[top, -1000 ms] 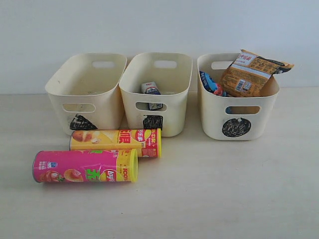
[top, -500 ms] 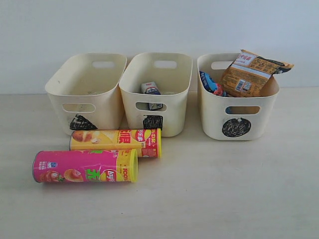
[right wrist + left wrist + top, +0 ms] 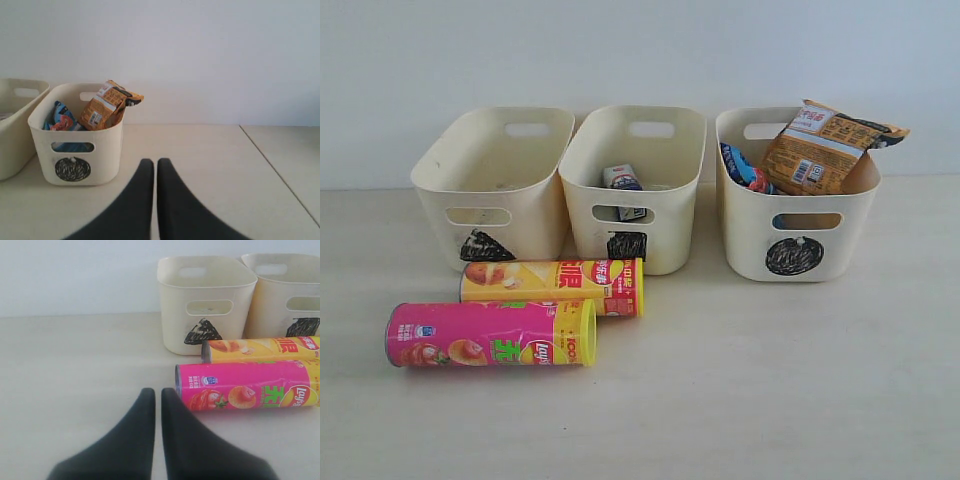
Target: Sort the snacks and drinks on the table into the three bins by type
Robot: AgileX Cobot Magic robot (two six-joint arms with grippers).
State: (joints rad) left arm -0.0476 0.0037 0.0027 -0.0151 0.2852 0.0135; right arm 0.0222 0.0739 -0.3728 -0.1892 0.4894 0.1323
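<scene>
A pink chip tube and a yellow chip tube lie on their sides on the table, in front of the triangle bin. The square bin holds a white and blue drink carton. In the circle bin stand an orange-brown packet and a blue packet. My left gripper is shut and holds nothing, a little short of the pink tube's end. My right gripper is shut and holds nothing, beside the circle bin. Neither gripper shows in the exterior view.
The three bins stand in a row against a pale wall. A seam in the table runs off beside my right gripper.
</scene>
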